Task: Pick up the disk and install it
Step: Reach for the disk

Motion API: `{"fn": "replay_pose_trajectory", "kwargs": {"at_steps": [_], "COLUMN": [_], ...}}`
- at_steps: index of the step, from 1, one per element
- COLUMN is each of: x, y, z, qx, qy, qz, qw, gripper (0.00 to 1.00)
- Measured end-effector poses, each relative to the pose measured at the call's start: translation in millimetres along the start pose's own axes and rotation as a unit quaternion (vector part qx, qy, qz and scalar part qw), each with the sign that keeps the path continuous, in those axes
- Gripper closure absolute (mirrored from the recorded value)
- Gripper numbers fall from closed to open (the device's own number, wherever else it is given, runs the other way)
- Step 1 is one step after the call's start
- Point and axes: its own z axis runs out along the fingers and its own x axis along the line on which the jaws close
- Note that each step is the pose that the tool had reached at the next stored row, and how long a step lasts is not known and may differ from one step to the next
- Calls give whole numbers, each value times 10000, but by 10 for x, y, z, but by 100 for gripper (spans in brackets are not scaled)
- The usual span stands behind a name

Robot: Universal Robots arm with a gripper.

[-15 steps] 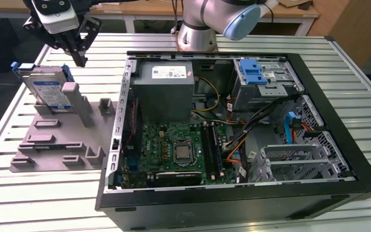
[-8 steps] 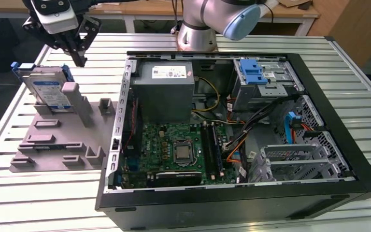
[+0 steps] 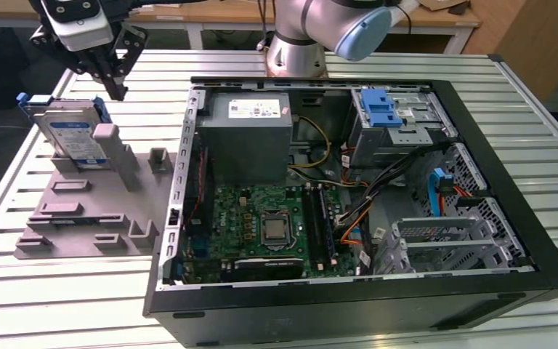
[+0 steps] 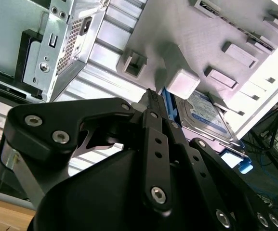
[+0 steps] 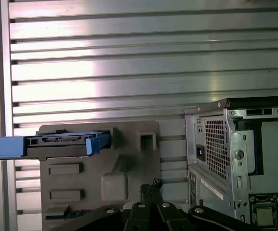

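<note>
The disk (image 3: 72, 132) is a silver drive with a blue-and-white label in a blue carrier frame. It stands on edge in the grey holder plate (image 3: 90, 218) at the exterior view's left, outside the computer case. My gripper (image 3: 117, 91) hangs just above and slightly behind the disk's upper corner, shut, with nothing between its fingers. In the second wrist view the closed fingertips (image 4: 151, 96) point up past the disk (image 4: 204, 113), which lies to their right. The first wrist view looks down on the disk's blue frame edge (image 5: 52, 144), off to the side of the gripper (image 5: 151, 186).
The open black computer case (image 3: 511, 182) lies to the exterior view's right of the plate. It holds a grey power-supply box (image 3: 250, 138), a motherboard (image 3: 269, 225) and a drive bay with a blue latch (image 3: 380, 109). Grey posts (image 3: 107, 142) rise from the plate beside the disk.
</note>
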Motion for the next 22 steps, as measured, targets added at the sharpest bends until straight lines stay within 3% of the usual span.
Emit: {"fn": "replay_pose_trajectory", "kwargs": {"at_steps": [15,22], "x": [99,106], "y": [34,36], "z": [15,16], "qx": [0,0], "qy": [3,3], "qz": [0,0], "qw": [10000,10000], "gripper": [89,89]}}
